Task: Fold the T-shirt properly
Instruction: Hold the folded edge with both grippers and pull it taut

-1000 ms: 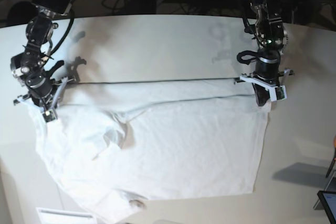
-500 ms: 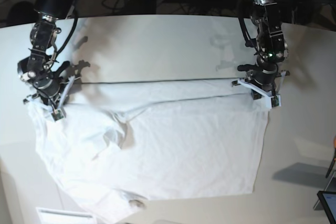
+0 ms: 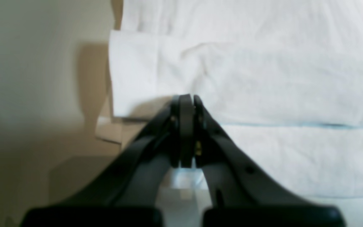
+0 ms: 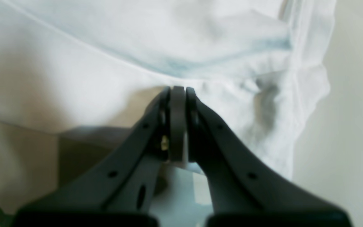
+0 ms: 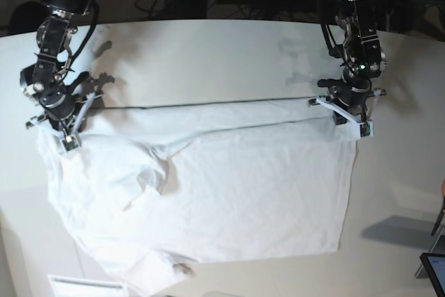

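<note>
Both arms have drawn back toward the far side of the table [image 5: 208,53] since the earlier frames, and the shirt's far edge has gone with them; the right arm in particular stands more upright than a second ago.

The T-shirt [image 5: 229,199] lies spread over the near half of the table, its far edge pulled into a straight taut line between the two pincers; a narrow band of cloth just nearer than that edge lies doubled over, with a crease running alongside it; the rest of the body lies fairly flat, while the end under the right arm is bunched, with a dark fold of shadow and one sleeve skewed toward the near edge.

The left pincer [image 5: 351,122] has its jaws pressed together on the shirt's far corner; its wrist view shows the tips [image 3: 186,101] meeting at the edge of the T-shirt [image 3: 263,78], beside a squared hemmed corner, bare table to the side.

The right pincer [image 5: 61,132] is likewise clamped on the cloth; in its wrist view the tips [image 4: 177,93] close on a puckered fold of the T-shirt [image 4: 106,47], though the blur leaves it unclear whether one layer or several are caught.
</note>
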Controlling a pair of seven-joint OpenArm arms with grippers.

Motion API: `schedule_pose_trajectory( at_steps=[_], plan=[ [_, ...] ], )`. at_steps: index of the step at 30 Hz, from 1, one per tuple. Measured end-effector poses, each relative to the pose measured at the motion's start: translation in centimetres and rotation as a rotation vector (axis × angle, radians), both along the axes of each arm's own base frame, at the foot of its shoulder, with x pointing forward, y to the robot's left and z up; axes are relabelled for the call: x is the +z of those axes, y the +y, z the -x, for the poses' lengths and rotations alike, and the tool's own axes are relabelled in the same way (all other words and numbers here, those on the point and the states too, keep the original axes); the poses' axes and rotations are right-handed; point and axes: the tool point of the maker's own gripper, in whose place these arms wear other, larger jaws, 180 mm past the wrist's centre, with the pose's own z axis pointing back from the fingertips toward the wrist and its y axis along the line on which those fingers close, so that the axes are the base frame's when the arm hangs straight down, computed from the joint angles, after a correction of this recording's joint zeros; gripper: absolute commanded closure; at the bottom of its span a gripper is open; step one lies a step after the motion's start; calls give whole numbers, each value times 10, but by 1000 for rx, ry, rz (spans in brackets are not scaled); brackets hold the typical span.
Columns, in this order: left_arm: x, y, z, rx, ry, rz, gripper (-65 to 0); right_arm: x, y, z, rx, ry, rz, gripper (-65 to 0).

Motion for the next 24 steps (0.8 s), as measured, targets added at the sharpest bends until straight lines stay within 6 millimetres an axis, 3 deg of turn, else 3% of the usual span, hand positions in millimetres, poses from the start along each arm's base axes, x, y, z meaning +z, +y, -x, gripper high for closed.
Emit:
schedule_pose_trajectory(
  at_steps=[7, 16, 24],
  plan=[
    [3, 6, -1, -4, 5, -15, 0, -2, 1, 9, 0, -6, -11, -17],
    [3, 23, 8, 24, 18, -30, 0, 1, 4, 46, 20, 19, 26, -17],
    [10, 23, 38, -3, 59, -84, 0, 1, 3, 71, 7, 73, 63, -17]
  ],
)
